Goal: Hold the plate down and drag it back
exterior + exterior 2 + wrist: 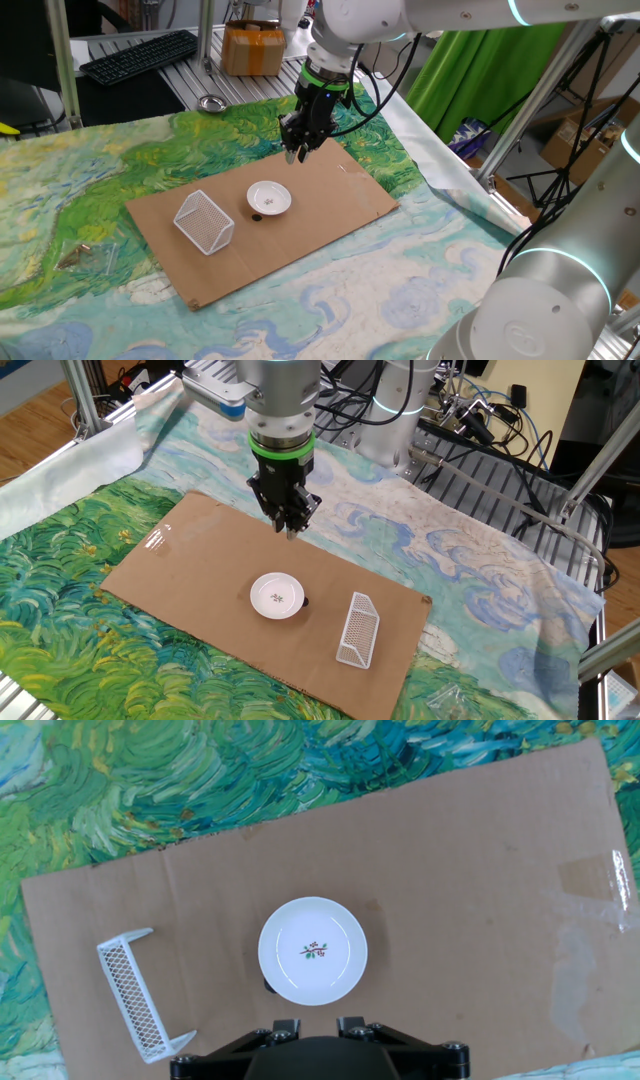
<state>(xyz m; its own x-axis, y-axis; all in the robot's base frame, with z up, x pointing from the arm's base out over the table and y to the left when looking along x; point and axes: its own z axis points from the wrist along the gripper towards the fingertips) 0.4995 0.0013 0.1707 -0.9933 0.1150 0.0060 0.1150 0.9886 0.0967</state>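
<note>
From the hand view, the dark body of the tool (318, 1038) fills the bottom edge, and just beyond it lies the plate (313, 951), a small round white dish with a raised rim and a tiny sprig-like mark of green and red at its centre; no lettering can be read on it. The plate sits on a sheet of brown cardboard (450, 890), about at the sheet's middle, with a small dark spot showing at its near rim. To the plate's left, apart from it, a white wire-mesh basket (135, 995) lies on its side on the same sheet. A patch of clear tape (600, 880) shines near the cardboard's right edge.

In one fixed view the tool (303, 152) hangs pointing straight down, raised clear of the cardboard and set beyond the plate (269, 198), touching nothing. Its fingers (300, 148) stand close together, with only a narrow gap visible, and they clamp nothing. The other fixed view shows the same: the tool (291, 528) is above bare cardboard, and the plate (277, 596) lies nearer the camera with the basket (358, 628) just to its right.

The cardboard rests on a bench cover printed like a painting of green and blue swirls (90, 200). Farther back on the bench, a small shiny metal bowl (211, 103) stands at the cover's edge; behind it are a black keyboard (140, 55) and an amber-brown box (252, 48) whose label is too small to read.
</note>
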